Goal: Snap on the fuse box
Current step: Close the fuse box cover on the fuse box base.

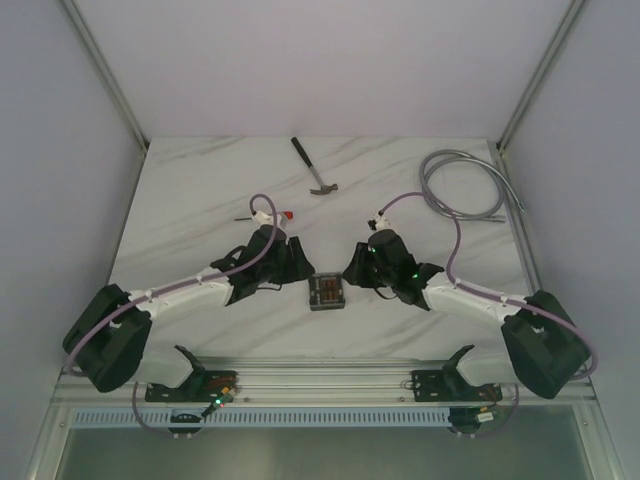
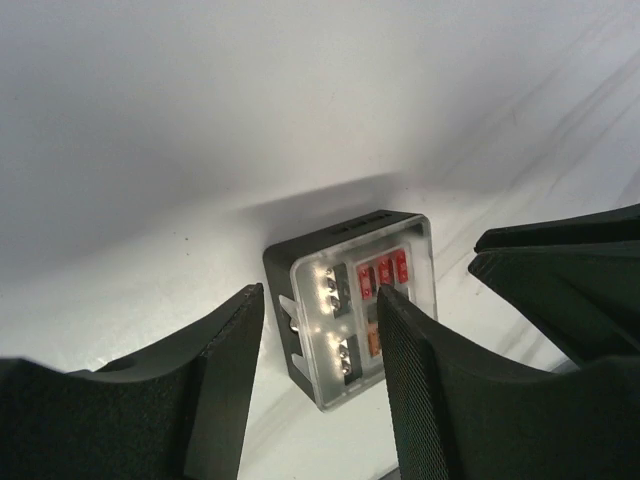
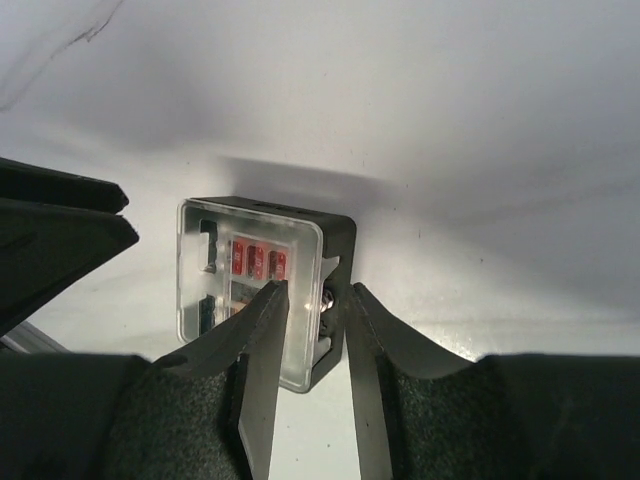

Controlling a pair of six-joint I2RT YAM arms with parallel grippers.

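The fuse box [image 1: 326, 292] is a small black square box with a clear cover on top. It lies on the white table between the two arms. Red and orange fuses show through the cover in the left wrist view [image 2: 352, 300] and the right wrist view [image 3: 255, 280]. My left gripper [image 1: 298, 278] is open just left of the box, which shows in the gap between its fingers [image 2: 320, 295]. My right gripper [image 1: 352, 272] is at the box's right side with a narrow gap between its fingers [image 3: 316, 290]. That gap sits over the box's right edge.
A hammer [image 1: 315, 170] lies at the back centre. A coiled grey cable [image 1: 465, 185] lies at the back right. A small red-tipped item [image 1: 285, 215] lies behind the left gripper. A metal rail [image 1: 320, 385] runs along the near edge.
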